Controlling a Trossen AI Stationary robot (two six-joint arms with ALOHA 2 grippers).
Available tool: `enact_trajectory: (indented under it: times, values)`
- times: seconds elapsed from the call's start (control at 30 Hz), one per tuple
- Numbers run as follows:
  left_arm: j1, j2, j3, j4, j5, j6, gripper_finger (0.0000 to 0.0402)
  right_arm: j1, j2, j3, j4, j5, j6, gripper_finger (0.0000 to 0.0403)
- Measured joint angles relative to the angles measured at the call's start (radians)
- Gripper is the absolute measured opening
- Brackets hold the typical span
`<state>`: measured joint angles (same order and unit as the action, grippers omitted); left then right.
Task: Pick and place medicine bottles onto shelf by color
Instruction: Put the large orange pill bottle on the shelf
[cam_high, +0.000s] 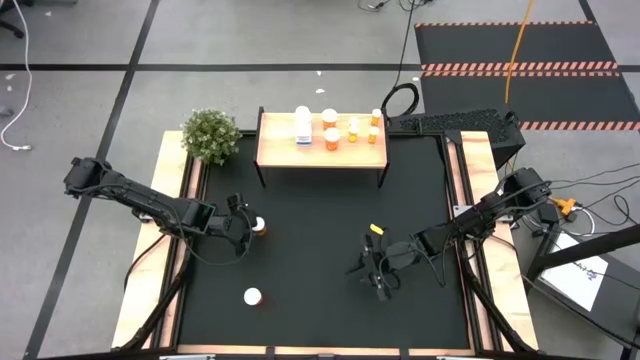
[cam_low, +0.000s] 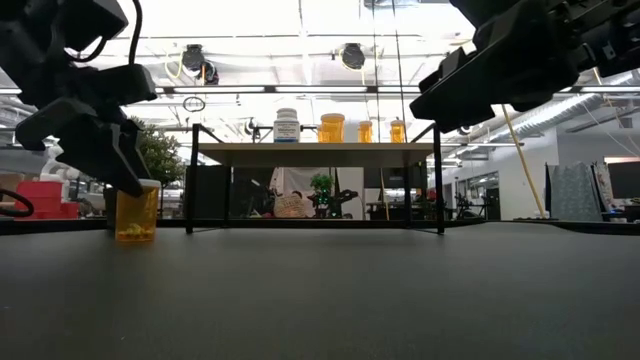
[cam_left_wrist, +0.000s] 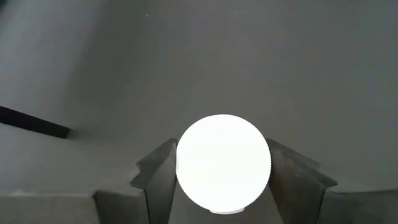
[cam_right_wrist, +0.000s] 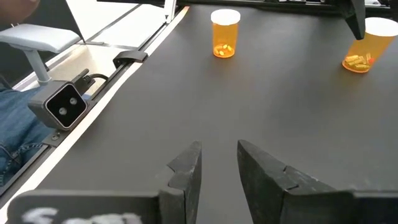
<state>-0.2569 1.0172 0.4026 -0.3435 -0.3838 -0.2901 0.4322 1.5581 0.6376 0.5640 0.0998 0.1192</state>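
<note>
An orange bottle with a white cap (cam_high: 258, 226) stands on the black mat at the left; it also shows in the low view (cam_low: 137, 215). My left gripper (cam_high: 245, 226) is over it, shut on its cap. A second orange bottle (cam_high: 252, 296) stands alone near the front, also in the right wrist view (cam_right_wrist: 225, 34). The shelf (cam_high: 285, 150) at the far edge carries a white bottle (cam_high: 303, 127) and several orange ones (cam_high: 330, 131). My right gripper (cam_right_wrist: 219, 165) is empty above the mat right of centre (cam_high: 380, 272), its fingers a narrow gap apart. My left gripper has the round white cap (cam_left_wrist: 186, 168) between its two fingers, one finger (cam_left_wrist: 163, 177) on each side of the cap's rim. The fingers come from above, pointing down. The bottle stands upright with its base on the mat (cam_low: 135, 238).
A small potted plant (cam_high: 210, 135) stands left of the shelf. Pale wooden rails (cam_high: 170, 200) run along both sides of the mat. A small yellow-orange thing (cam_high: 376, 229) lies by my right arm. A dark bulky object lies behind the shelf's right end.
</note>
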Motion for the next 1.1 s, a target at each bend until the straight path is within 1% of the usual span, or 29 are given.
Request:
enact_trajectory:
  times: [0.1, 0.27, 0.37, 0.5, 0.63, 0.83, 0.93, 1.1]
  values:
    - [0.000, 0.000, 0.000, 0.000, 0.000, 0.000, 0.0216, 0.002, 0.000, 0.000, 0.000, 0.000, 0.000, 0.0098]
    - [0.000, -0.004, 0.000, 0.002, 0.001, 0.003, 0.0233, 0.002, 0.000, 0.000, 0.000, 0.001, 0.000, 0.0098]
    - [0.000, -0.005, 0.010, 0.001, 0.002, 0.027, 0.0228, 0.002, 0.000, 0.000, 0.000, 0.001, 0.000, 0.0098]
    - [0.000, -0.005, 0.056, 0.002, 0.002, 0.076, 0.0216, 0.002, 0.000, 0.000, 0.000, 0.002, 0.000, 0.0098]
    - [0.000, -0.005, 0.132, -0.003, 0.002, 0.146, 0.0222, 0.002, 0.000, 0.000, -0.001, 0.002, 0.000, 0.0098]
    - [0.001, -0.005, 0.288, -0.079, 0.001, 0.245, 0.0231, 0.002, 0.000, 0.000, -0.007, 0.002, 0.000, 0.0098]
    - [0.011, -0.005, 0.373, -0.130, 0.001, 0.288, 0.0224, 0.002, 0.000, 0.000, -0.011, 0.002, 0.000, 0.0098]
    - [0.060, -0.005, 0.505, -0.219, 0.000, 0.361, 0.0213, 0.002, 0.000, 0.000, -0.012, 0.001, 0.015, 0.0098]
